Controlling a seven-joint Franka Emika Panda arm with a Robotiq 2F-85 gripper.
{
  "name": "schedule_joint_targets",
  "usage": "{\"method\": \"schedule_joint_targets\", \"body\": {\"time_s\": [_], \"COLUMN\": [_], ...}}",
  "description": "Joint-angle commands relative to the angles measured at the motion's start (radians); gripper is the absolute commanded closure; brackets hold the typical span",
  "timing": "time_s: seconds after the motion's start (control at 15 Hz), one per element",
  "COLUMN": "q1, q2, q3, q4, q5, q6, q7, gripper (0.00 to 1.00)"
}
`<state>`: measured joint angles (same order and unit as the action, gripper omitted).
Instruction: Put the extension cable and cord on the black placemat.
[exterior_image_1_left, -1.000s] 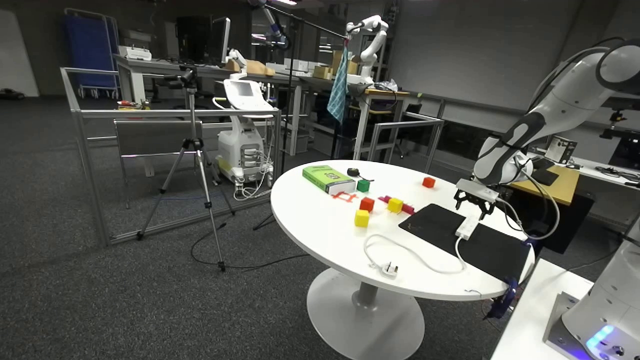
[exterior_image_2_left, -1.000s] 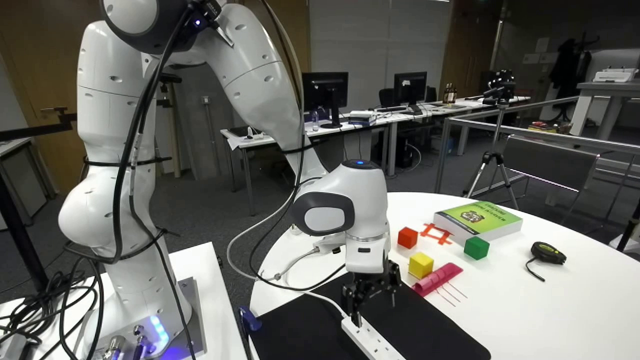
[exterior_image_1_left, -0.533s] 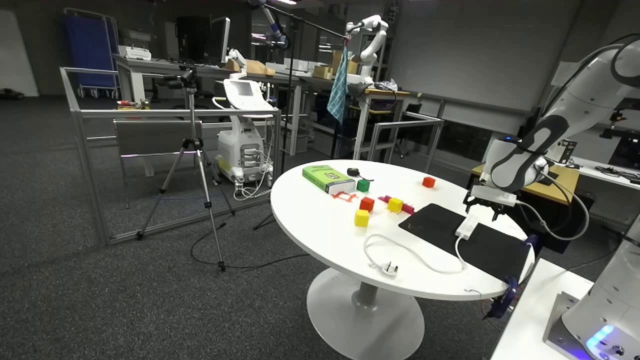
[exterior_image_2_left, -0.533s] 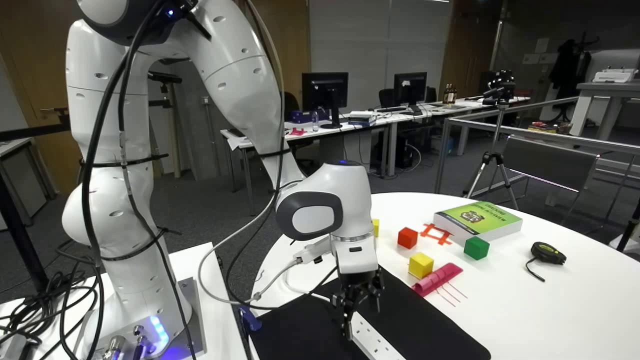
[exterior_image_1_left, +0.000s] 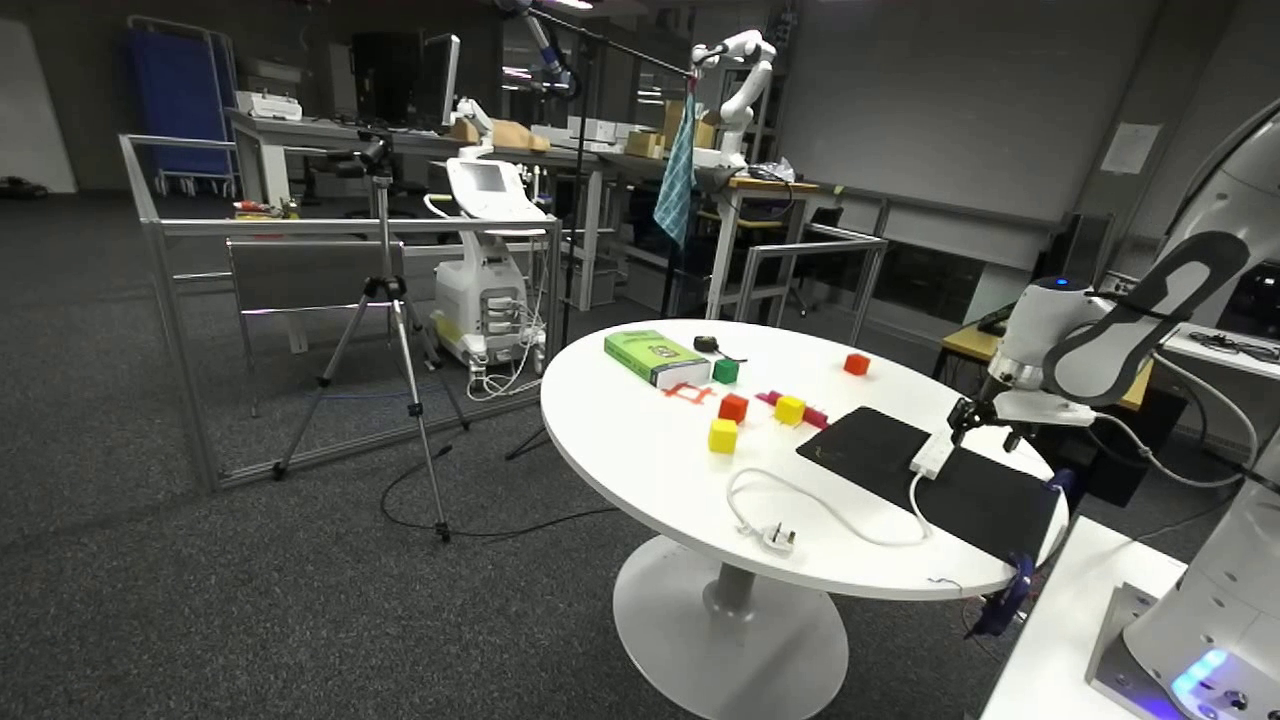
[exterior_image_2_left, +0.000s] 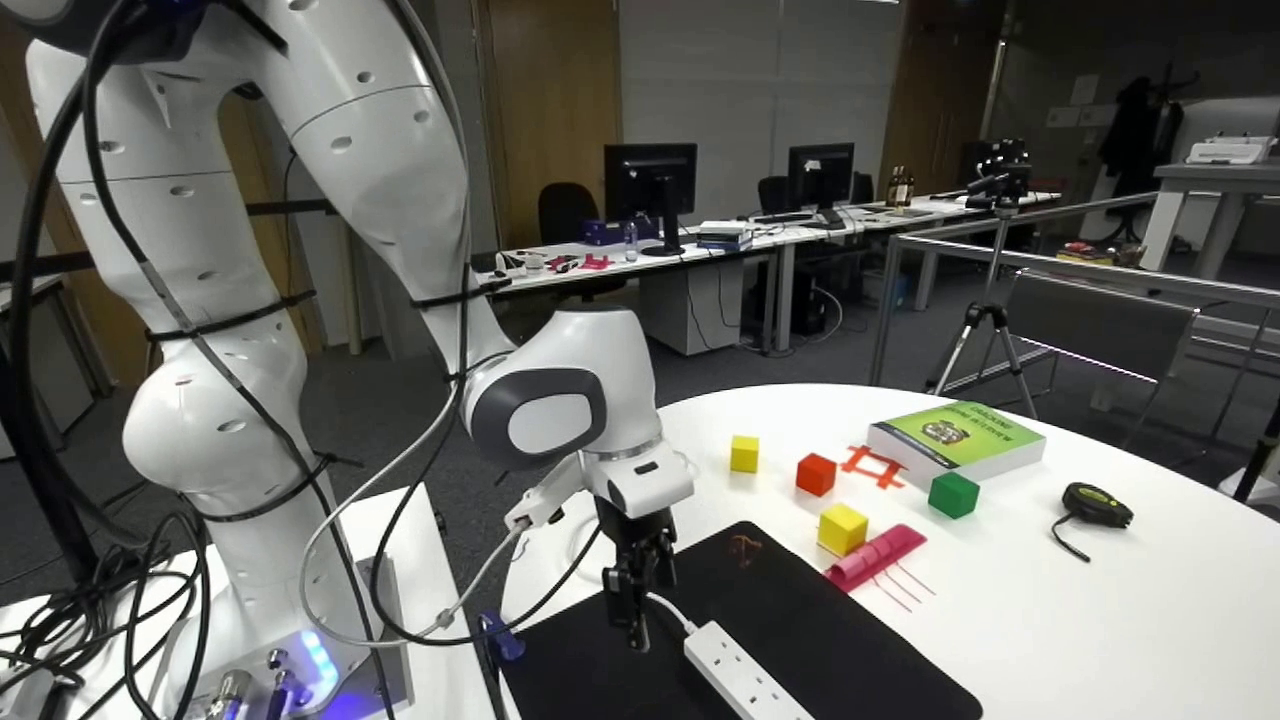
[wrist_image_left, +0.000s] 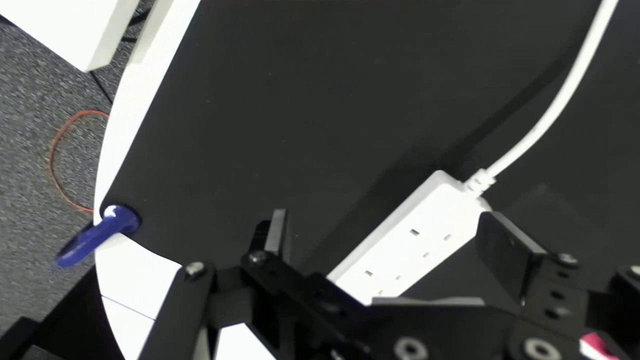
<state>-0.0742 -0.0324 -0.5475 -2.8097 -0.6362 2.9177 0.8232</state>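
Note:
The extension cable's white socket block (exterior_image_1_left: 933, 453) lies flat on the black placemat (exterior_image_1_left: 985, 505). From it the white cord (exterior_image_1_left: 848, 522) crosses the mat's edge onto the white table and curves round to a plug (exterior_image_1_left: 779, 538). My gripper (exterior_image_2_left: 645, 610) hovers low over the mat near the block's cord end, apart from the block. In the wrist view the jaws of the gripper (wrist_image_left: 387, 232) stand wide, with the socket block (wrist_image_left: 400, 255) showing beyond them and its lower end hidden behind the gripper. Nothing is held.
Red, yellow and green blocks (exterior_image_2_left: 953, 495) lie beyond the mat, with a pink strip (exterior_image_2_left: 877, 557), a green book (exterior_image_2_left: 955, 440) and a tape measure (exterior_image_2_left: 1095, 505). A blue clamp (wrist_image_left: 100, 232) grips the table edge at a mat corner.
The open gripper has drawn back toward the robot's base and turned at the wrist, moving off from above the socket block. Block, cord and mat have stayed where they were.

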Motion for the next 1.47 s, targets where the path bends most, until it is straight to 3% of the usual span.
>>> {"method": "schedule_joint_targets", "body": {"time_s": [0.0,0.07,0.13,0.2,0.27,0.33,0.53,0.93,1.0,1.2,1.27,1.33,1.4], "q1": [0.08,-0.038,0.08,-0.042,0.072,-0.071,-0.059,-0.054,0.071,0.175,0.207,0.132,0.157], "q2": [-0.103,-0.123,-0.138,-0.139,-0.154,-0.088,-0.115,-0.115,-0.119,-0.123,-0.132,-0.131,-0.138], "q3": [0.007,0.134,0.023,0.161,0.048,0.204,0.188,0.186,0.078,0.099,0.116,0.251,0.29], "q4": [0.004,0.01,0.018,0.029,0.036,0.036,0.036,0.036,0.038,0.036,0.036,0.036,0.036], "q5": [0.167,0.192,0.172,0.221,0.198,0.226,0.237,0.237,0.234,0.373,0.393,0.459,0.487], "q6": [-0.08,-0.102,-0.126,-0.139,-0.167,-0.108,-0.128,-0.128,-0.138,-0.142,-0.152,-0.153,-0.163], "q7": [-0.278,-0.357,-0.396,-0.491,-0.532,-0.451,-0.529,-0.534,-0.556,-0.726,-0.748,-0.806,-0.824], "gripper": [0.0,0.0,0.0,0.0,0.0,0.0,0.0,0.0,0.0,0.0,0.0,0.0,0.0]}}
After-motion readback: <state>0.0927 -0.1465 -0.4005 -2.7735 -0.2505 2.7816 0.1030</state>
